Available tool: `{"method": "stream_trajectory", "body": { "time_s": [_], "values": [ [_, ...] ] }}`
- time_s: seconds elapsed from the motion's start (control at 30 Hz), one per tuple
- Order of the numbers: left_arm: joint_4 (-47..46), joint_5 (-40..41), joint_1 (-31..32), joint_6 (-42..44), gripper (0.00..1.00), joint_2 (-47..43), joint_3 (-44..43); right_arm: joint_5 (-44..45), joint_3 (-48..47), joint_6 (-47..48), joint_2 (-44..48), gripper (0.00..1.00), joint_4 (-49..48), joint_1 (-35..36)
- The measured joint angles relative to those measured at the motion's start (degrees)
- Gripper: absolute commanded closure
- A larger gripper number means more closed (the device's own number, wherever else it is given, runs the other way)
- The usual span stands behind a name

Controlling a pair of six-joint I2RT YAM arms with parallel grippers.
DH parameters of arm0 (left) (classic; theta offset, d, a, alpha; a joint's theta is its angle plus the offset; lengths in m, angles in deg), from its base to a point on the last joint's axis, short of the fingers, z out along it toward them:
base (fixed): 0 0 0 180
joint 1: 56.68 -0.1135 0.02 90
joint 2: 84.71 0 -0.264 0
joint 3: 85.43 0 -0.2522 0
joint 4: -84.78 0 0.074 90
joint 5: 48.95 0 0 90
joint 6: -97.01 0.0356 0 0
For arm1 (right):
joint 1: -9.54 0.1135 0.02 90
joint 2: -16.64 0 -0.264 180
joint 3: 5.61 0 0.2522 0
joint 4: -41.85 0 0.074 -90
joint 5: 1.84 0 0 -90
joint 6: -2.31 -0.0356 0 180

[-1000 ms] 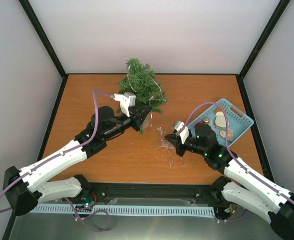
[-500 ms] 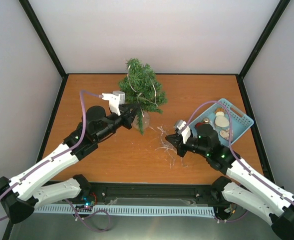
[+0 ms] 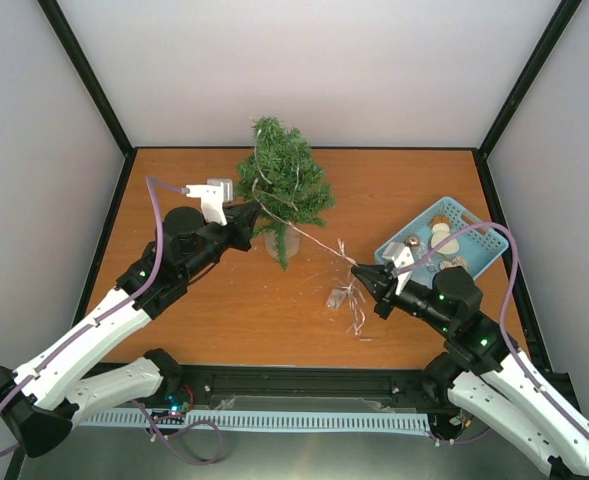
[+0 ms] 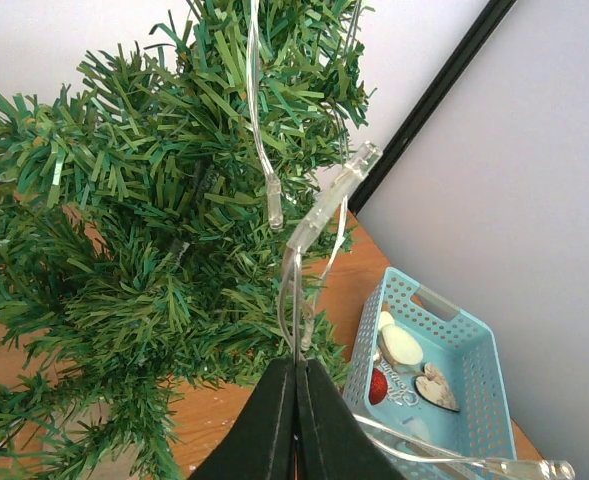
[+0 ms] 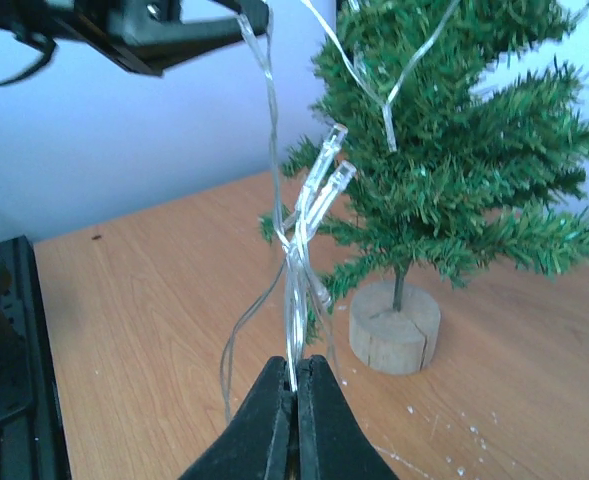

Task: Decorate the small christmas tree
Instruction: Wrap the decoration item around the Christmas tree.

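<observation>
The left hand is fully closed, its two dark fingers pressed together on a thin strand of the clear light string. It sits just at 8 o'clock of the small christmas tree. The right hand is likewise clamped flat, pinching several strands of the same string, at 4 o'clock of the tree and well apart from it. The string runs taut between the two hands, with a loose tangle hanging below the right one.

The tree stands upright on its round wooden base at 12 o'clock on the surface. A blue basket lies at 3 o'clock.

From above, one branch partly covers the base. The string is lost among the needles, and whether the tangle touches the surface is unclear. The basket's contents include white, wooden and red ornaments.
</observation>
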Motion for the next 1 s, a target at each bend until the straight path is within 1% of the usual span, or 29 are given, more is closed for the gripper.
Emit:
{"method": "stream_trajectory", "body": {
  "time_s": [0.07, 0.17, 0.4, 0.63, 0.8, 1.0],
  "values": [
    [0.3, 0.0, 0.0, 0.0, 0.99, 0.0, -0.1, -0.5, 0.0, -0.2, 2.0, 0.97, 0.4, 0.0],
    [1.5, 0.0, 0.0, 0.0, 0.99, 0.1, -0.6, -1.7, 0.0, -0.6, 1.9, 0.97, 1.6, 0.0],
    [2.9, 1.5, 0.0, 0.0, 0.99, 0.6, -1.3, -4.5, -0.9, -1.7, -4.1, 0.97, 6.1, 0.0],
    [4.0, 3.0, -0.1, 0.0, 0.99, 2.1, -2.6, -4.8, -7.8, -4.0, -8.9, 0.97, 13.9, 0.0],
    [4.2, 4.9, -0.3, -0.4, 0.99, 2.3, -3.5, -5.0, -11.5, -5.2, -14.3, 0.97, 16.9, 0.0],
    [4.3, 2.7, -1.7, -2.0, 0.99, 2.7, -3.5, -3.4, -12.4, -6.3, -17.6, 0.97, 18.4, 0.1]
  ]
}}
